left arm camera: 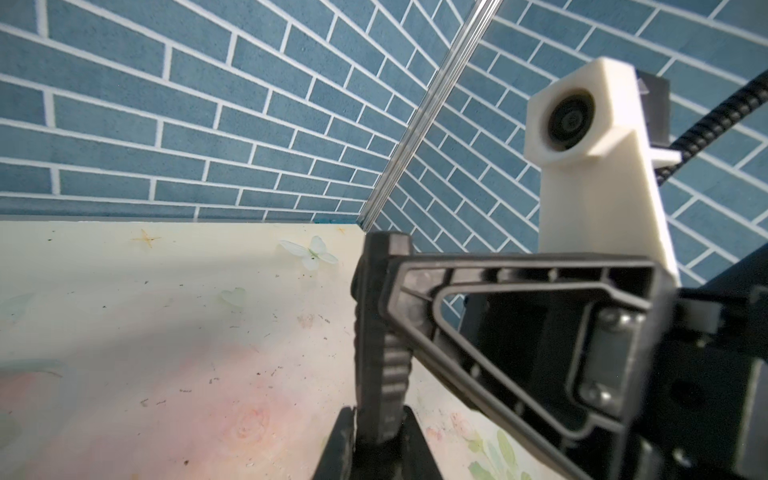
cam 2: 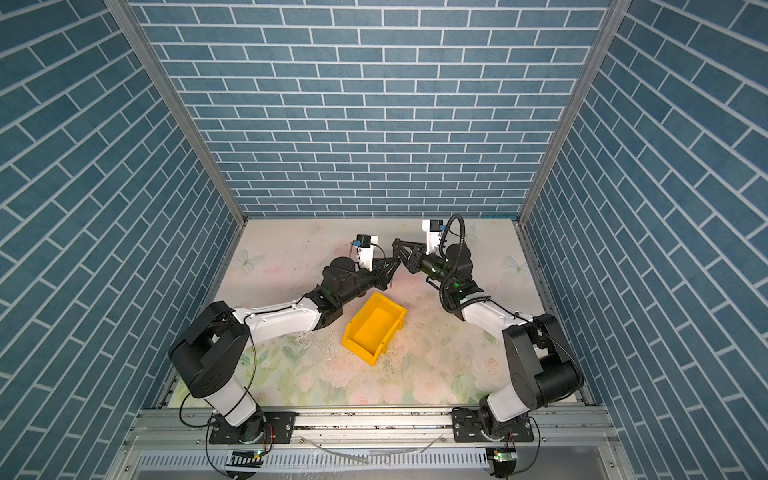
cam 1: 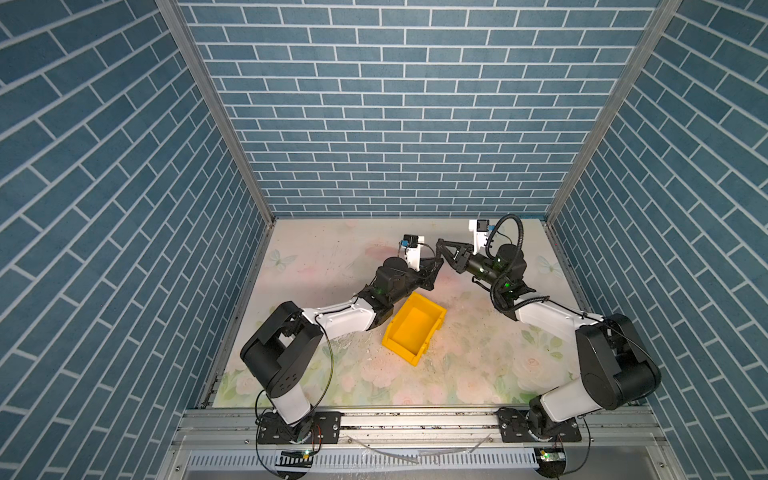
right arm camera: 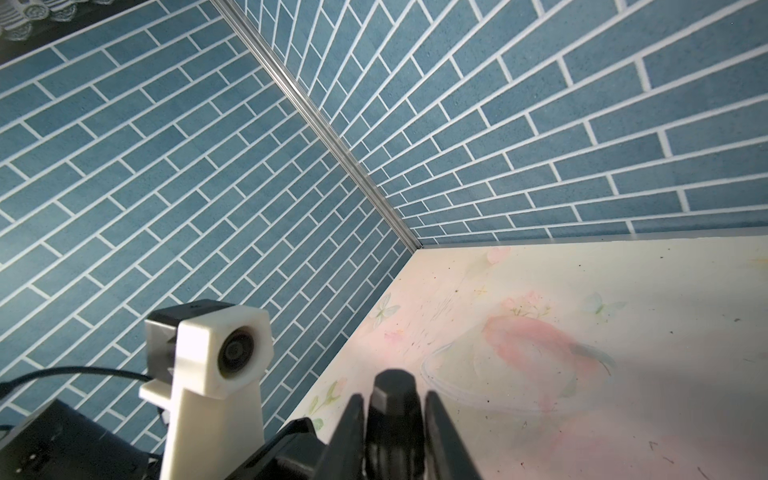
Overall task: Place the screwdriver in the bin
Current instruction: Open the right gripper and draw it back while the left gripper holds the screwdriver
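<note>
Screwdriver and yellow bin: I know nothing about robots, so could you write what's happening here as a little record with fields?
bin: yellow, empty, on the floral table
screwdriver: black ridged handle, held above the table beyond the bin
left end effector: shut on the screwdriver's handle
right end effector: fingers either side of the same handle; grip unclear
task: screwdriver not yet in the bin

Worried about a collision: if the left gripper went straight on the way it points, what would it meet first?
Most likely the right gripper: the left gripper, shut on the slim black-handled screwdriver, points straight at its black jaws, almost tip to tip, though depth is unclear.
</note>
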{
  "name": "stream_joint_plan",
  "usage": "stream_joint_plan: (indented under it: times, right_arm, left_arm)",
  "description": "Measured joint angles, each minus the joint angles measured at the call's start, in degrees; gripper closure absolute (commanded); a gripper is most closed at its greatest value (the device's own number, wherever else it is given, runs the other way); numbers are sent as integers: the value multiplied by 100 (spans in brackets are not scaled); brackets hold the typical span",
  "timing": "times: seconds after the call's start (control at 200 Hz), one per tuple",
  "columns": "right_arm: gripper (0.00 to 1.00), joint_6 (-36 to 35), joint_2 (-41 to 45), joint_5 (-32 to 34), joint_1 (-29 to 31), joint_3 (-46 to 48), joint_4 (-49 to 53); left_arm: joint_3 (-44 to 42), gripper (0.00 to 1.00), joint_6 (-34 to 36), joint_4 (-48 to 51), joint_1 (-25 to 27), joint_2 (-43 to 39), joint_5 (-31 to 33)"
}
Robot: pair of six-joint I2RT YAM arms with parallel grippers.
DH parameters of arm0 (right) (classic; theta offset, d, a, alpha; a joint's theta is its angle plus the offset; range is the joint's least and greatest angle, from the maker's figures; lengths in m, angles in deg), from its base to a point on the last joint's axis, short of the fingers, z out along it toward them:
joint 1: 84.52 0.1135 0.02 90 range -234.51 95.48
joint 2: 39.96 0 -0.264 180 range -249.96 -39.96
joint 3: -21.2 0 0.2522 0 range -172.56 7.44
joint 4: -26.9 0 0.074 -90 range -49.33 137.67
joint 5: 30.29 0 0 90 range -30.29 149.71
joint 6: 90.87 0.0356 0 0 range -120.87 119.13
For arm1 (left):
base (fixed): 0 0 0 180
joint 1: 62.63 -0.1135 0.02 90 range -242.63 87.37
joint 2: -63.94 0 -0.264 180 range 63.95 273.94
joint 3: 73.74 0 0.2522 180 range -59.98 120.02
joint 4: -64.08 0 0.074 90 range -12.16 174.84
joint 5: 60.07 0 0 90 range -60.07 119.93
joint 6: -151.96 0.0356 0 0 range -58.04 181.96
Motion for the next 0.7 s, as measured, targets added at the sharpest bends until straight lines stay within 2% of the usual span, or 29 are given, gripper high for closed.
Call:
stream_joint_plan:
  times: [0.08, 0.22, 0.315, 0.485, 0.7]
  right_arm:
    - [19, -208, 146, -15, 0, 155, -9]
    - [1, -791, 555, -107, 0, 297, 234]
    - [1, -1488, 992, -105, 0, 304, 798]
    - [1, -3161, 1784, -70, 0, 302, 2295]
    - [1, -4955, 2166, -166, 2, 295, 4297]
  left_arm:
    - [-138, 100, 109, 197, -26, -203, 57]
    - [-391, 100, 339, 667, -42, -774, 111]
    - [-531, 100, 498, 1019, -39, -1169, 125]
    - [-844, 100, 807, 1880, -17, -1908, 221]
    - [-1176, 100, 984, 2931, 271, -2621, 564]
